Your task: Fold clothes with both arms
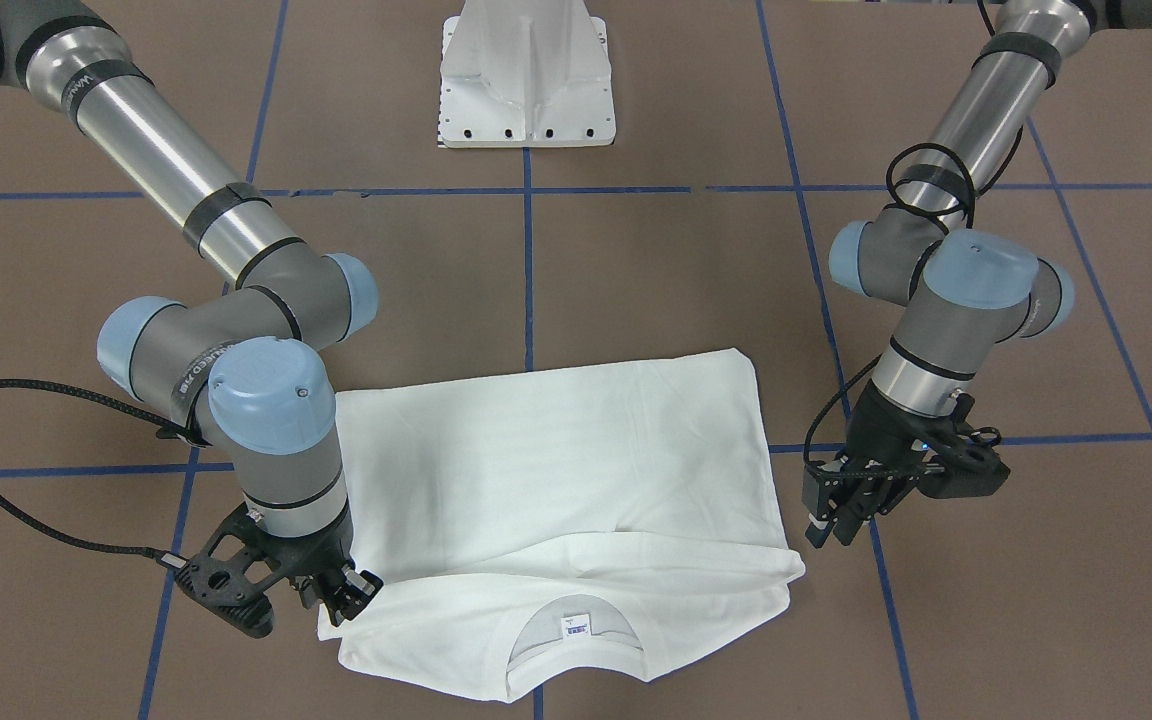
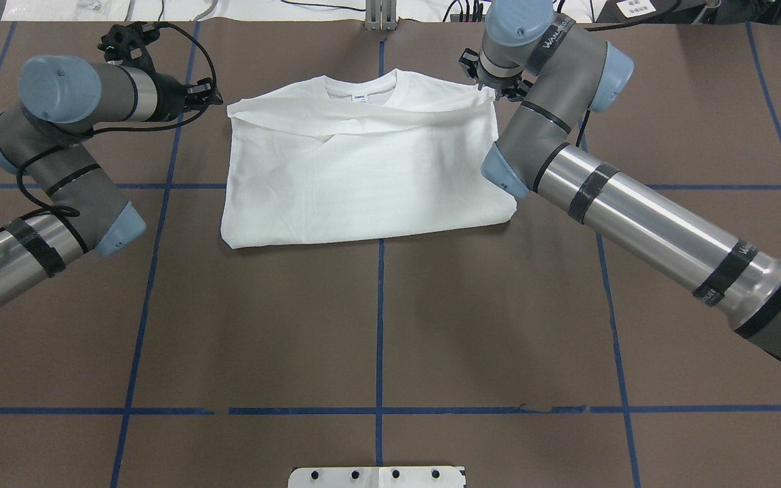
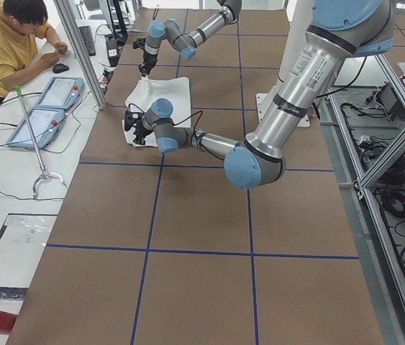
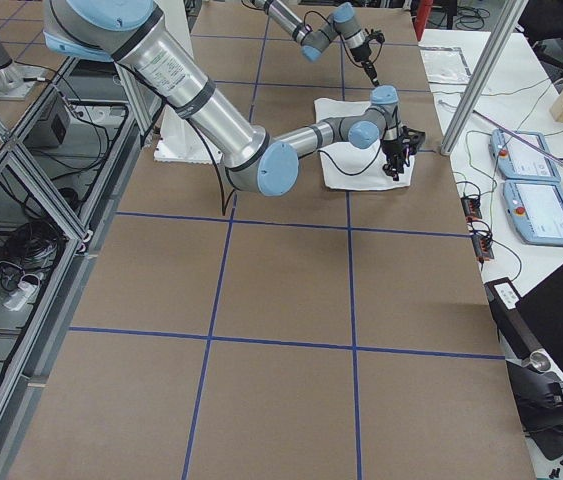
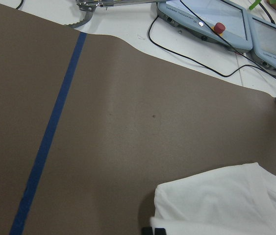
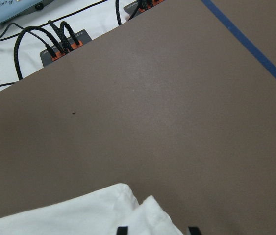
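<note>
Lying folded on the bench (image 2: 377, 325), the shirt (image 2: 363, 176) sat at 12 o'clock from centre in the overhead view, with its collar (image 2: 361, 87) toward the far edge. The left fingers (image 1: 829, 528) were clenched on nothing, just off the shirt's 10 o'clock corner. The right fingers (image 1: 354, 598) were released, tips spread either side of the 2 o'clock corner, with cloth between them but not pinched.

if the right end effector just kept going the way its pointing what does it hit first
Most likely the white T-shirt: the right end effector points down at its folded corner, and the wrist view shows cloth between the open fingertips. The gap above the cloth is unclear.
</note>
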